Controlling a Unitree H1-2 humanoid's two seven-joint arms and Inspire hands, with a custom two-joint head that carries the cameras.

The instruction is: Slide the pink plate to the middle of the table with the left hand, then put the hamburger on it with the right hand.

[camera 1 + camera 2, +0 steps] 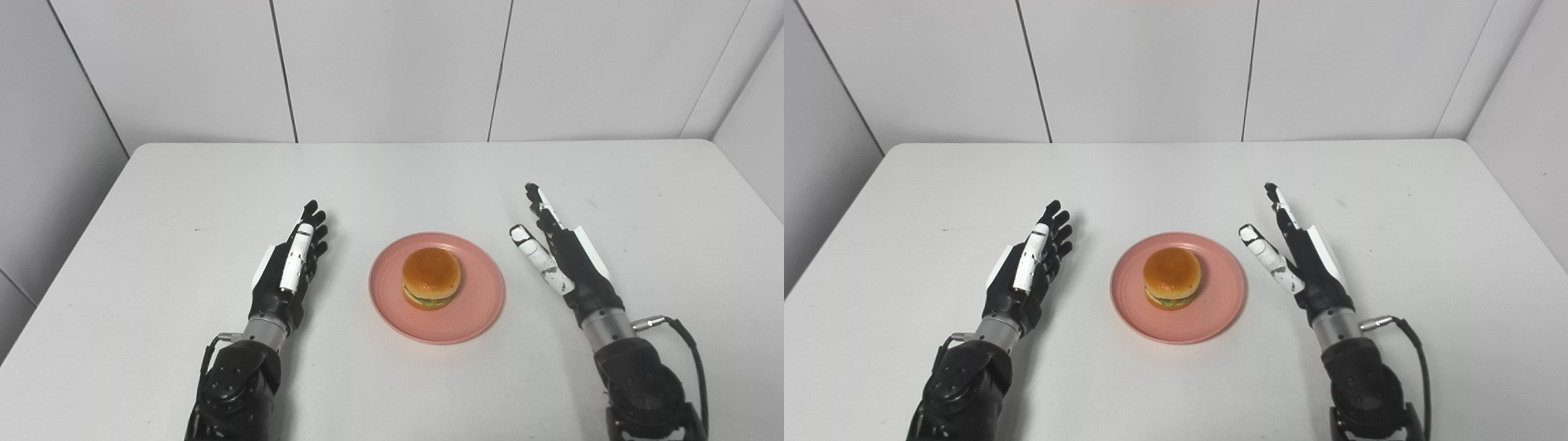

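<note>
A pink plate [471, 312] lies near the middle of the white table, a little toward the front. A hamburger [431, 277] with a brown bun sits upright on it, near the plate's centre. My left hand [294, 263] rests open and empty to the left of the plate, fingers stretched forward, apart from it. My right hand [554, 251] is open and empty to the right of the plate, fingers straight and thumb spread, close to the plate's rim but not touching. The same scene shows in the right eye view, with the plate [1213, 312] and hamburger [1172, 277] between both hands.
The white table [392, 177] ends at a panelled white wall behind and at its left and right edges. A black cable [686, 343] loops from my right wrist.
</note>
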